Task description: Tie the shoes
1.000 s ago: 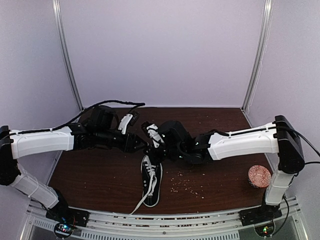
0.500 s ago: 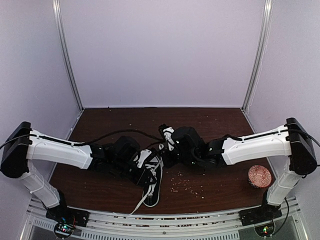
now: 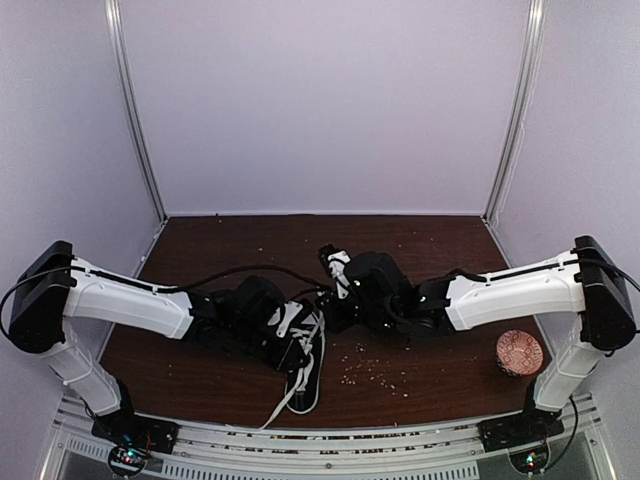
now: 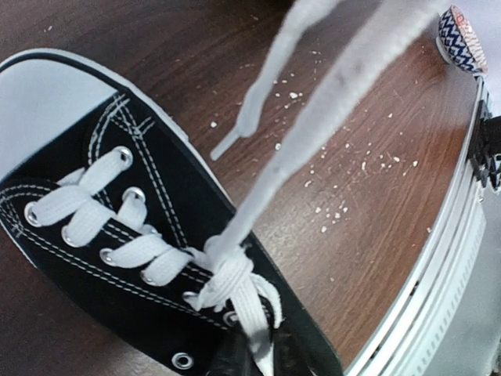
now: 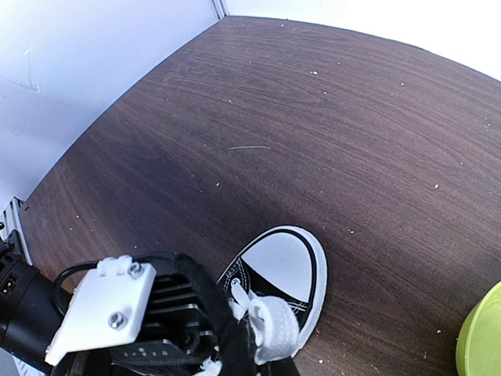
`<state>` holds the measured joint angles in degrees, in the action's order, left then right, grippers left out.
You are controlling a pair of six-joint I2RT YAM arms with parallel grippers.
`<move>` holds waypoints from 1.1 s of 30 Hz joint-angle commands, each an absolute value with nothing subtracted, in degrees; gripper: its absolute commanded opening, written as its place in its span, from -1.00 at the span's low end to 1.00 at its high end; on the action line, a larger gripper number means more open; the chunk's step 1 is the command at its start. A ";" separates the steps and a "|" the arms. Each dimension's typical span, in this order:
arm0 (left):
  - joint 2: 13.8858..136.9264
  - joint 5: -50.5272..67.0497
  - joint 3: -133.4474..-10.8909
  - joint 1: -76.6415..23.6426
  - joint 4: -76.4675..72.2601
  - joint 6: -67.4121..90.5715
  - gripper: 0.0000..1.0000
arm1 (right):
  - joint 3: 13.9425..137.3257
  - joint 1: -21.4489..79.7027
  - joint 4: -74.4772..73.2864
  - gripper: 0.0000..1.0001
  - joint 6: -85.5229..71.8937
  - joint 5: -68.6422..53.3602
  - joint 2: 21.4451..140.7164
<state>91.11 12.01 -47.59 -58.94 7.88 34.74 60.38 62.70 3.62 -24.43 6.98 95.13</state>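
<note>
The black sneaker (image 3: 304,384) lies on the table with its white toe cap toward the back edge. In the left wrist view the shoe (image 4: 94,211) shows its crossed white laces and a first knot (image 4: 223,270). My left gripper (image 4: 262,359) is closing on a lace just behind the knot; it sits over the shoe's ankle end (image 3: 298,338). A taut lace (image 4: 329,102) runs from the knot up to my right gripper (image 3: 334,306). My right gripper (image 5: 270,354) is shut on a bunched lace loop (image 5: 275,327) above the toe cap (image 5: 283,265). One lace end (image 3: 278,408) trails to the table's front.
A round patterned cup (image 3: 519,352) stands at the front right, also in the left wrist view (image 4: 460,31). Crumbs (image 3: 372,372) lie scattered right of the shoe. A yellow-green thing (image 5: 481,337) shows at the right wrist view's edge. The metal front rail (image 4: 438,258) is near.
My left arm swung down onto the shoe's ankle end. My right gripper moved slightly right with its lace. Both have been nearly still over the last half second.
</note>
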 commanded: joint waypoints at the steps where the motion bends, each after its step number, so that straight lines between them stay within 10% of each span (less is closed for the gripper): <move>1: 92.02 11.88 -48.38 -58.91 5.13 35.72 -0.88 | 59.61 62.58 4.77 -1.00 -25.07 8.71 93.57; 33: 89.31 3.63 -42.78 -58.89 10.93 38.84 -1.00 | 43.24 62.32 -0.20 -1.00 -39.09 14.81 88.69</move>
<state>88.66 4.78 -44.07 -59.20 11.60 37.45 45.17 62.70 0.45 -35.05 13.85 88.55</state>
